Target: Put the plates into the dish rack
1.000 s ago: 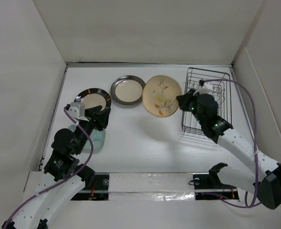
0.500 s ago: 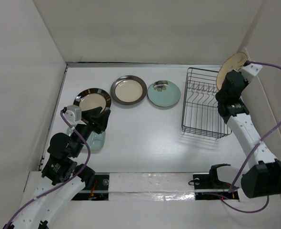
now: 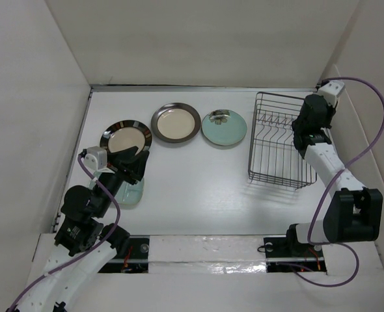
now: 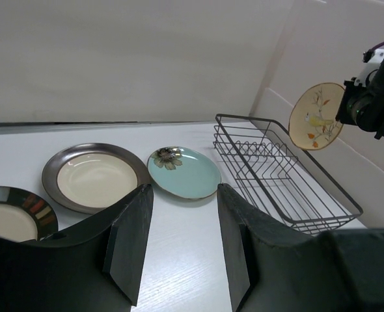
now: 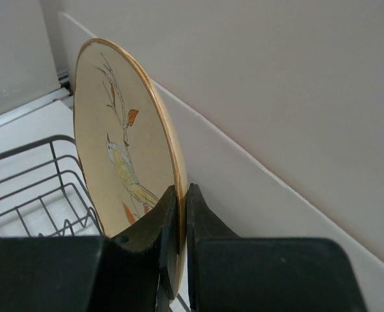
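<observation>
With the right fingers [image 5: 168, 224] pinching the bird plate [image 5: 117, 153] upright by its rim over the far right corner of the dish rack [image 3: 276, 140], lower it edge-first between two prongs [image 4: 270, 153], keeping it vertical, while the left fingers [image 4: 130, 247] hang spread.

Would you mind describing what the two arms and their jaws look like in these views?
Both arms, left and right, pair white link covers with black joint housings. A thin purple cable loops loosely along each, and a small white block sits at each wrist. The jaws are matte black, flat-sided and angular.
</observation>
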Motion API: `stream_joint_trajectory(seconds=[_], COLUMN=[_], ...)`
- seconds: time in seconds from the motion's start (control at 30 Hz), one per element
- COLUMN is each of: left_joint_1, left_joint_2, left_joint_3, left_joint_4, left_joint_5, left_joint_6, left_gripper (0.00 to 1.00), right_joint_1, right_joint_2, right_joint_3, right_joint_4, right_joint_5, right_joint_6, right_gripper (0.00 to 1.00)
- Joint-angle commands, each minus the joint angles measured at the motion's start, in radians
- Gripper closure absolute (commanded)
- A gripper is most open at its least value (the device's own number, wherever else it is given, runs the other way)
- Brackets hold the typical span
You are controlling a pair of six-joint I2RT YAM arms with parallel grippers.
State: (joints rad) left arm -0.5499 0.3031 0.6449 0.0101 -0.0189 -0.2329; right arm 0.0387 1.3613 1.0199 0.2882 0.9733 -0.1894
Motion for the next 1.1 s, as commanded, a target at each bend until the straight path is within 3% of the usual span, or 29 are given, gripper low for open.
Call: stream_joint_trajectory(seconds=[0.0,0.57,1.07], left_joint_1=[-0.007,-0.007,-0.007], left_joint_2=[-0.005,-0.018,0.022], left_joint_3=[0.015,0.010,0.009], left_joint_4=[0.039,0.042,0.030], left_joint_5=[0.002,0.002,-0.018], left_joint_6=[-0.002,-0.002,0.000], left_gripper=[0.59,0.59,0.59], right_joint_1=[-0.008,0.035,0.133], right_joint_2=[-0.030,0.055,0.143], right_joint_3=[0.036,0.071,-0.007], right_joint_4=[0.178,-0.053,-0.060], right_joint_5=[-0.015,-0.055,-0.008], right_joint_6=[-0.016,0.079,0.105], right_gripper=[1.00,1.00,0.97])
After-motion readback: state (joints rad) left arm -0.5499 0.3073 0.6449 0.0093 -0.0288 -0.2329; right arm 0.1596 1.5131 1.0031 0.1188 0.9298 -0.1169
